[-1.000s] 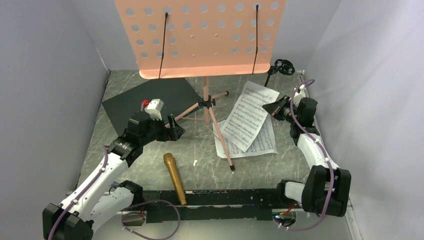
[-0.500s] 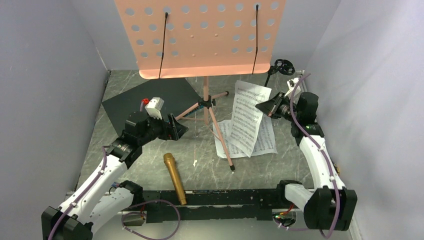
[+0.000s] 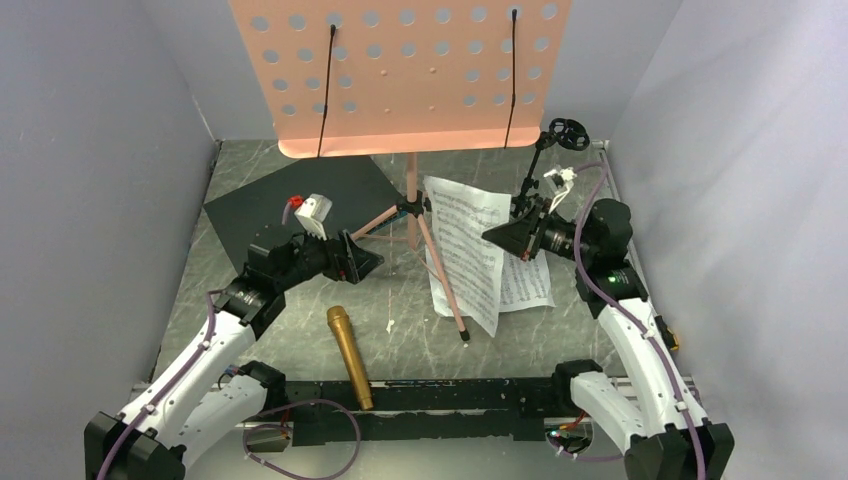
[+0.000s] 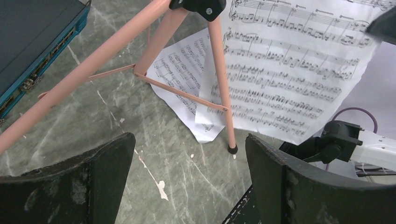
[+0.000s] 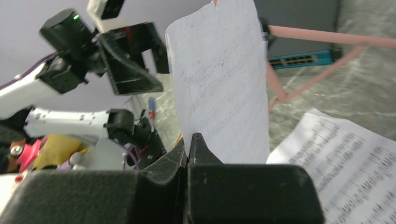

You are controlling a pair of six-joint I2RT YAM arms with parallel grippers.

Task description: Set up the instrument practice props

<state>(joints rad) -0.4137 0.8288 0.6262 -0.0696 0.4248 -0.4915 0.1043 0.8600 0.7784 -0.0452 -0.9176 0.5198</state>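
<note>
The pink perforated music stand [image 3: 400,75] stands at the back, its tripod legs [image 4: 219,84] spread on the table. My right gripper [image 5: 189,137] is shut on the edge of one white sheet-music page [image 3: 465,250] and holds it upright beside the front leg. The second page [image 3: 525,285] lies flat under it. Near the front edge the gold microphone [image 3: 350,355] lies on the table. A small black tripod mic stand [image 3: 560,135] stands at the back right. My left gripper [image 3: 365,258] hangs open left of the stand legs, holding nothing.
A dark flat panel with a teal edge [image 3: 300,205] lies at the back left, partly under the stand. Grey walls close in both sides. A black rail [image 3: 440,395] runs along the front edge between the arm bases.
My right gripper has lifted the top page off the other one and swung it left, so it now stands upright. The left gripper has edged slightly right.
</note>
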